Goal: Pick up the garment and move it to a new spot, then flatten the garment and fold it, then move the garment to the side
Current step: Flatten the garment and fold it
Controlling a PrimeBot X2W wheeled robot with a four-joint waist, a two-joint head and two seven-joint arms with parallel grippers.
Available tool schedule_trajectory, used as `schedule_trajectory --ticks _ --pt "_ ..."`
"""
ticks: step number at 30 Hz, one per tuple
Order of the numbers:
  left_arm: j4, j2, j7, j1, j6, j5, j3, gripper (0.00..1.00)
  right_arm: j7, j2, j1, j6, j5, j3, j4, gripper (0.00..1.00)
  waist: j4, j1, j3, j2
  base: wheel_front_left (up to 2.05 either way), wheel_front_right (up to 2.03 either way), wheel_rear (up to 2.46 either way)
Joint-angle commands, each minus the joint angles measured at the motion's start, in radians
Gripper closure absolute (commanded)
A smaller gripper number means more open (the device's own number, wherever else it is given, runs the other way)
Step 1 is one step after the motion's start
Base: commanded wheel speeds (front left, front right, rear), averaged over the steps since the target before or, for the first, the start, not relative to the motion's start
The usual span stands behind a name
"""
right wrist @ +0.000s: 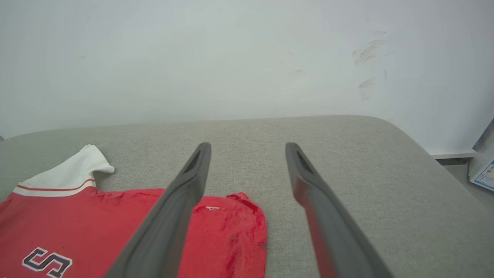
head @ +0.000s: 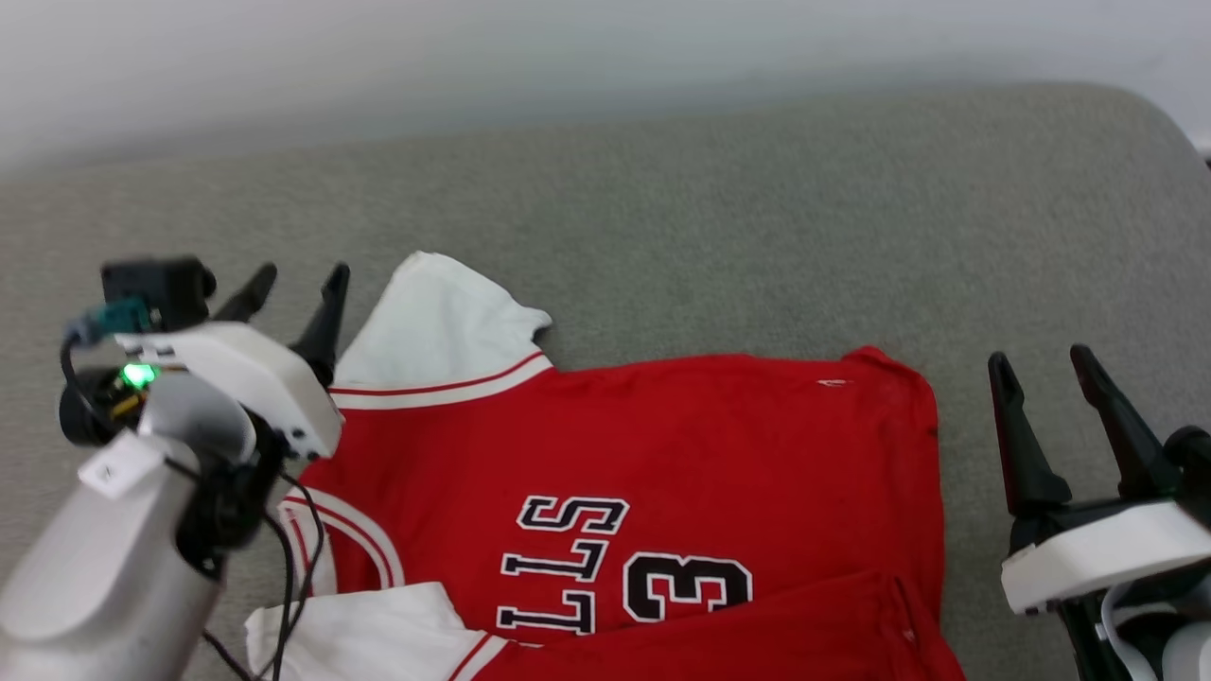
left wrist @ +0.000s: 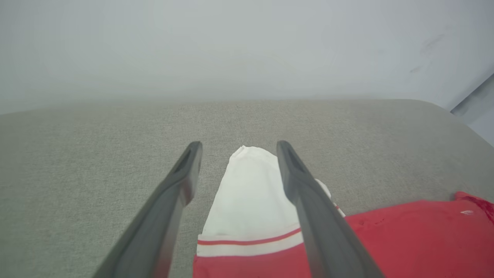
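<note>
Two wide empty hands, garment (head: 662,445) btwn left hand (head: 301,276) & right hand (head: 1041,359) (sleeve (head: 440,322) by left)

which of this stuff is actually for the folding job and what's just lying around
For the job: garment, left gripper, right gripper, both open.
Just there: grey cushion under the garment, scuffed wall, printed sheet at the right wrist view's edge.

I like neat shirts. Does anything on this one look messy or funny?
Yes. The shirt lies mostly flat on the grey cushion, but its near edge is folded over, a red flap covering part of the black number. The far white sleeve has a curled corner.
</note>
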Motion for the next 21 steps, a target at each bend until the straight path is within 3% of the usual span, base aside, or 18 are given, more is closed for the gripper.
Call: schedule_trajectory --ticks 1,8,11,16,21 --pt "0.045 0.008 0.035 -0.063 -0.027 -0.012 -0.001 0.0 -0.011 0.01 -0.036 -0.001 -0.01 0.006 -0.008 0.0 -0.068 -0.0002 0.088 -0.0001 0.0 0.0 0.0" --pt "0.213 0.041 0.275 -0.264 -0.121 -0.102 -0.011 0.0 -0.039 0.027 -0.101 -0.001 0.004 0.033 0.021 0.0 -0.129 -0.0002 0.182 -0.0001 0.0 0.0 0.0" --pt "0.275 0.06 0.397 -0.336 -0.141 -0.126 -0.026 0.0 -0.052 0.032 -0.12 -0.001 0.018 0.047 0.042 0.0 -0.153 -0.0002 0.211 -0.0001 0.0 0.0 0.0" --pt "0.347 0.083 0.582 -0.408 -0.137 -0.161 -0.049 0.0 -0.072 0.04 -0.14 -0.001 0.04 0.063 0.086 0.0 -0.19 -0.0002 0.242 -0.0001 0.0 0.0 0.0" --pt "0.403 0.098 0.724 -0.421 -0.103 -0.179 -0.075 0.0 -0.082 0.043 -0.154 -0.001 0.066 0.075 0.126 0.0 -0.215 -0.0002 0.265 -0.0001 0.0 0.0 0.0"
